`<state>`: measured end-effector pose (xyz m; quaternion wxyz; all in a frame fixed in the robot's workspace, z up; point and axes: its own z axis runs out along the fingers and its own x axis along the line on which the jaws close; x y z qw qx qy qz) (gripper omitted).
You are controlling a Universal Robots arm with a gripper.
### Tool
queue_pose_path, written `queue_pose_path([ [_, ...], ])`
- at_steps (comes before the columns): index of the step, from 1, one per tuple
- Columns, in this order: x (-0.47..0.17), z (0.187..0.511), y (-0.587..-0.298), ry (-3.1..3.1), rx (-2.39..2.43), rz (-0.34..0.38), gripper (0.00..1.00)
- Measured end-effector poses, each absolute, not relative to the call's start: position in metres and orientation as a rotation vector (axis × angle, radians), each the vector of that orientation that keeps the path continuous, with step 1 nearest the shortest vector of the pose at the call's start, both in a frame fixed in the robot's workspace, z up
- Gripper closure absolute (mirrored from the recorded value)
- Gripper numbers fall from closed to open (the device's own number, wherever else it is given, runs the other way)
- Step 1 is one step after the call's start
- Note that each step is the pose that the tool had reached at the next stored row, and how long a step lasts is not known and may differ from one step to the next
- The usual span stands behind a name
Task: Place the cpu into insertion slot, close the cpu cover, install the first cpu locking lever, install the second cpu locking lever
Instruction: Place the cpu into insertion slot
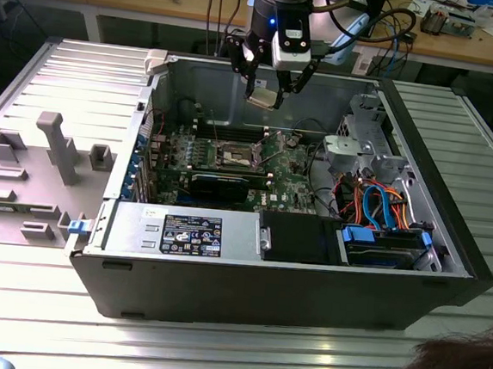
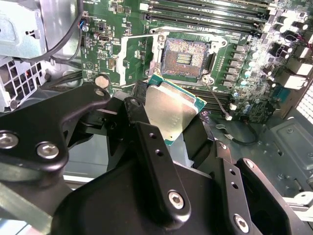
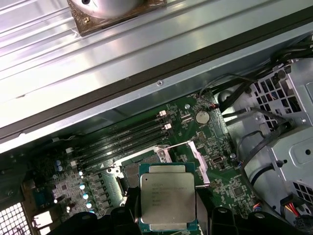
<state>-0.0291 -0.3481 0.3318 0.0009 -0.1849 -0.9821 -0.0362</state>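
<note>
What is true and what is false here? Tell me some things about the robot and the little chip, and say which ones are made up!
1. The gripper is holding the cpu. True.
2. The cpu already sits in the insertion slot. False: the slot is empty and the cpu hangs in the air above the board.
3. The computer case is open, so the green board inside can be seen. True.
4. The cables at the exterior view's right are all green. False: they are blue and orange.
</note>
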Motion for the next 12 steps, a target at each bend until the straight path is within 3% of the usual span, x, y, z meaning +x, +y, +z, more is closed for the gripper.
queue_pose_path([
  [12, -0.0291, 0.3318, -0.3481, -3.081, -0.599, -0.114, 0.45],
])
